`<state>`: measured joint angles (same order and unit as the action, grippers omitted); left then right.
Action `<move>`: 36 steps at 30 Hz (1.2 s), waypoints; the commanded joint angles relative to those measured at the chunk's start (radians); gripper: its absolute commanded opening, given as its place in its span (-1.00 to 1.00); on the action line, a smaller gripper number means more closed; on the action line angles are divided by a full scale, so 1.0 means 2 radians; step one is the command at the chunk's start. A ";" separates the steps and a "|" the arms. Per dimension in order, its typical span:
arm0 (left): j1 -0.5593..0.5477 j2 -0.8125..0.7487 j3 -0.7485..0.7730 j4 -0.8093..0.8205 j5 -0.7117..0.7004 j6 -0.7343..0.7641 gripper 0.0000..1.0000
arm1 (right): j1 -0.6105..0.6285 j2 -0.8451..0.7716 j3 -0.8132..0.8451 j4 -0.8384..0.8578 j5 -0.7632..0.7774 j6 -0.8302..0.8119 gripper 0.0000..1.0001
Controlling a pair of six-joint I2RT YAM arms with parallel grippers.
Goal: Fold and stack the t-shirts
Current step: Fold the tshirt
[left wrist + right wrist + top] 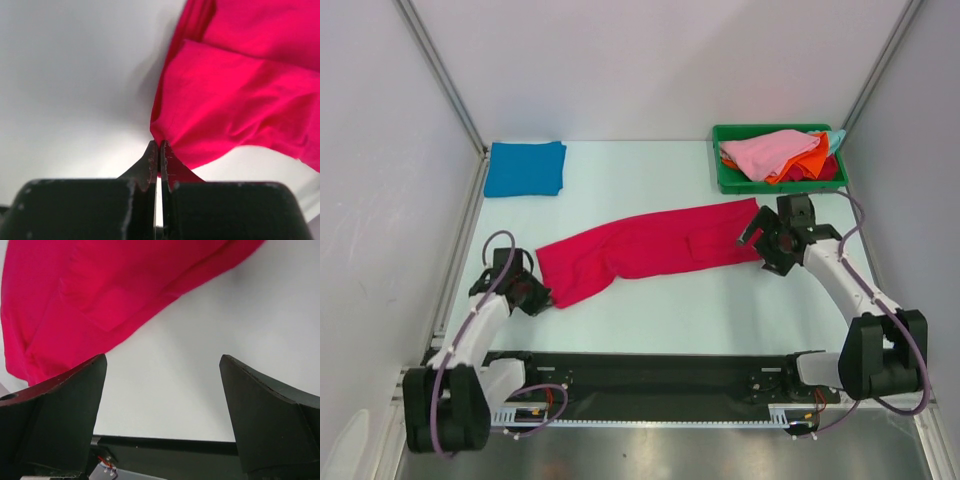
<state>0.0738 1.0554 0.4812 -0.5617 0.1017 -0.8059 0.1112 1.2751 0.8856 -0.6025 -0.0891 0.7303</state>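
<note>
A pale tabletop [650, 320] closed in by white walls carries the work. The crimson t-shirt [650, 248] lies stretched across the middle of the top view. Its long axis runs from lower left to upper right, with one end at the lower left and the other end pointing toward the green bin [730, 180] at the upper right. A pink t-shirt [775, 152] sits on top of the heap in that bin. A blue t-shirt [525, 168] lies folded at the upper left.

The left pincer [542, 297] is clenched on the lower-left corner of the crimson cloth. Its wrist view shows the fabric [240, 100] gathered into the closed tips [159, 147]. The right pincer [757, 243] stands spread wide and grasps nothing. It is just beside the shirt's upper-right end, with cloth [100, 295] lying past its left finger.

The step looks like spreading the shirt flat before the first fold. The next move probably calls for the right pincer to close on its end, so both arms can pull the cloth taut.
</note>
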 commanded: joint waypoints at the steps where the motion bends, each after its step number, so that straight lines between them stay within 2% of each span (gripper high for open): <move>1: -0.033 -0.062 0.018 -0.092 -0.031 -0.056 -0.99 | 0.019 0.024 0.050 0.007 0.063 0.010 1.00; 11: -0.129 -0.179 -0.006 -0.164 -0.016 -0.115 -0.99 | 0.099 0.173 0.206 -0.024 0.153 -0.014 1.00; 16: -0.186 -0.230 0.000 -0.202 -0.030 -0.161 -0.99 | 0.133 0.251 0.233 -0.020 0.166 -0.002 1.00; 21: -0.241 -0.237 0.058 -0.266 -0.076 -0.174 -0.99 | 0.154 0.289 0.247 -0.011 0.184 -0.001 0.99; 31: -0.246 -0.280 0.078 -0.311 -0.068 -0.178 -0.99 | 0.168 0.350 0.278 -0.004 0.185 -0.012 0.99; 36: -0.245 -0.308 0.110 -0.353 -0.092 -0.183 -0.95 | 0.188 0.393 0.300 -0.003 0.170 -0.009 0.99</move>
<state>-0.4088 0.4656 0.6308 -1.1931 -0.0460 -1.1519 0.4553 2.0125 1.4361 -0.6209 0.2520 0.7090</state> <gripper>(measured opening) 0.021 0.995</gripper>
